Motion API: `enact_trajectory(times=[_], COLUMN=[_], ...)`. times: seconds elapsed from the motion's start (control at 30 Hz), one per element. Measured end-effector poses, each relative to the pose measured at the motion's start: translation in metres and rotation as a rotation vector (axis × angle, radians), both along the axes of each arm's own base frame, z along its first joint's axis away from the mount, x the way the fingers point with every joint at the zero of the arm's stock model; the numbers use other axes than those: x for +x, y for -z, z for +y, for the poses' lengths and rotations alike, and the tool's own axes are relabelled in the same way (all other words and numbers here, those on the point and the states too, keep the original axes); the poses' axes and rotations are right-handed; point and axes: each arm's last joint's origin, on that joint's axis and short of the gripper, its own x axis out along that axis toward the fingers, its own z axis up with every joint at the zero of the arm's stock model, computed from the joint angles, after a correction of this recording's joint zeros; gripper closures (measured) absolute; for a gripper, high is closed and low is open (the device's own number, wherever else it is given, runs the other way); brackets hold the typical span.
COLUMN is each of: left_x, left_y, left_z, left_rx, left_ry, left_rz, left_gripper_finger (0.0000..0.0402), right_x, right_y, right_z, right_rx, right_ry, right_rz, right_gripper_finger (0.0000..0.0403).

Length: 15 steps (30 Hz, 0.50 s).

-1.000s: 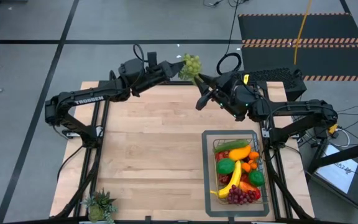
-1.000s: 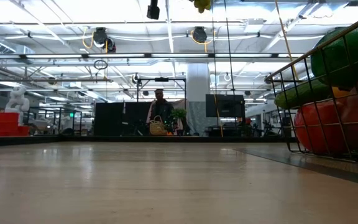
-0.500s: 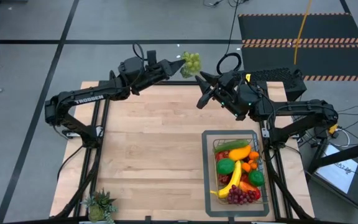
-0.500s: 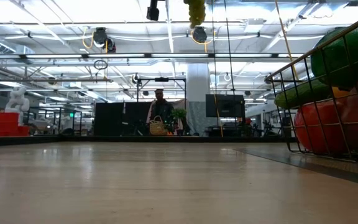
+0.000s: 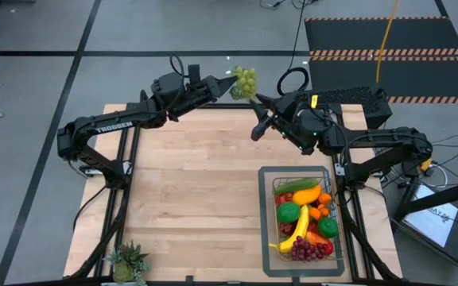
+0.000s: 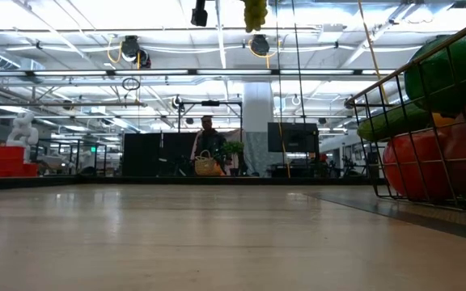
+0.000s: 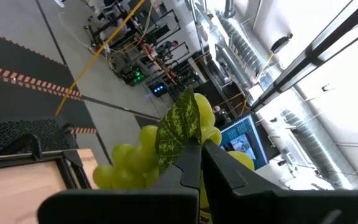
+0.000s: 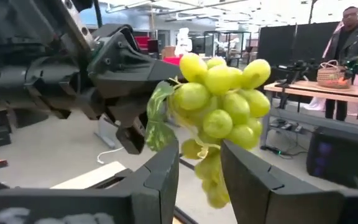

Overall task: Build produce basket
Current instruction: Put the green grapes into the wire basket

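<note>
Grapes (image 5: pixel 246 80) hang at upper centre above the surface's far edge, my left gripper (image 5: pixel 227 87) clamped on the leaf. Right gripper (image 5: pixel 258 114) has fingers apart at the bunch's lower end. Light, knobbly; I'd grip the stem.

Pale green grapes (image 8: pixel 219 106) with mottled green leaf (image 7: pixel 178 127). Black arms. Light wood tabletop (image 5: pixel 189 183). Dark wire-grid basket (image 5: pixel 332 208) on grey tray (image 5: pixel 265 214): yellow banana (image 5: pixel 296 232), dark red grapes (image 5: pixel 310 250), green, orange, red produce. Spiky green plant (image 5: pixel 127 262).
</note>
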Motion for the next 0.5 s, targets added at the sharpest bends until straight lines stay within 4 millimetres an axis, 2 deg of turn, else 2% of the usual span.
enact_trajectory(times=[0.23,0.5], left_x=[-0.0009,-0.0014], left_y=[0.0001,0.0001], left_z=[0.0025,0.0040], left_rx=[0.013,0.013], left_ry=[-0.013,-0.018], left_rz=[0.007,0.008], left_gripper_finger=[0.0398,0.0398], right_x=[-0.0054,-0.0093], right_y=[-0.0037,-0.0049], right_z=[0.0023,-0.0041], right_rx=[-0.035,-0.007], right_ry=[0.065,0.086], right_rz=[0.025,0.009], right_gripper_finger=[0.0278,0.0195])
